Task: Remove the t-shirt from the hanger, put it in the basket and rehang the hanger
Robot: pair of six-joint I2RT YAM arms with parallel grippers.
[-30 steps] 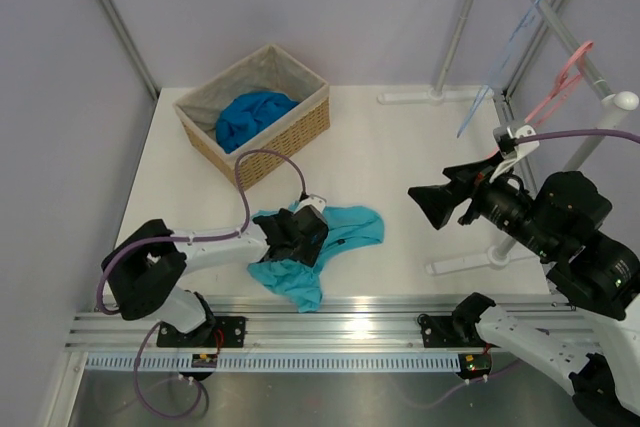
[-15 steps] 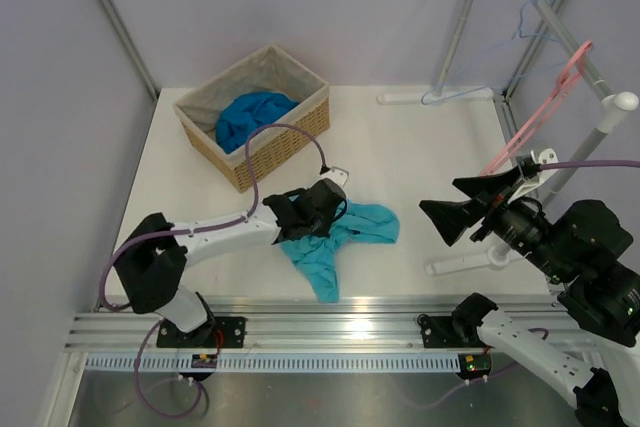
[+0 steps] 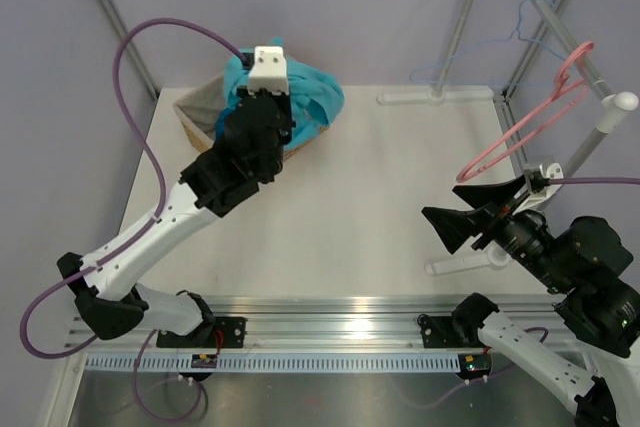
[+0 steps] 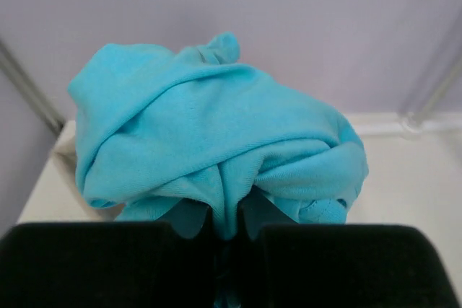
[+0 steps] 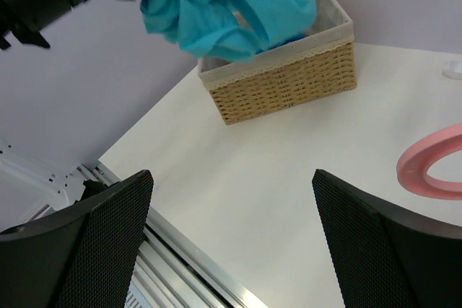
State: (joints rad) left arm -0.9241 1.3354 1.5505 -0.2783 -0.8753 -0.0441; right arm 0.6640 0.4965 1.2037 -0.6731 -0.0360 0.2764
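Observation:
The teal t-shirt (image 3: 312,97) (image 4: 216,135) (image 5: 231,5) hangs bunched in the air over the wicker basket (image 3: 190,112) at the back left. My left gripper (image 3: 272,107) (image 4: 225,229) is shut on it, with a fold of cloth pinched between the jaws. The light-blue wire hanger (image 3: 500,43) hangs bare on the rack at the back right, apart from the shirt. My right gripper (image 3: 470,212) (image 5: 234,236) stands wide open above the table's right side, holding nothing.
A pink plastic hanger (image 3: 520,137) (image 5: 433,171) hangs on the rack just beyond my right gripper. The rack's grey poles and feet (image 3: 450,97) stand along the back right. The basket (image 5: 289,77) sits near the table's back left corner.
My left gripper closed on the t-shirt at the table's front, then lifted it up and back to above the basket. The two hangers swung on the rack. The right gripper stayed open.

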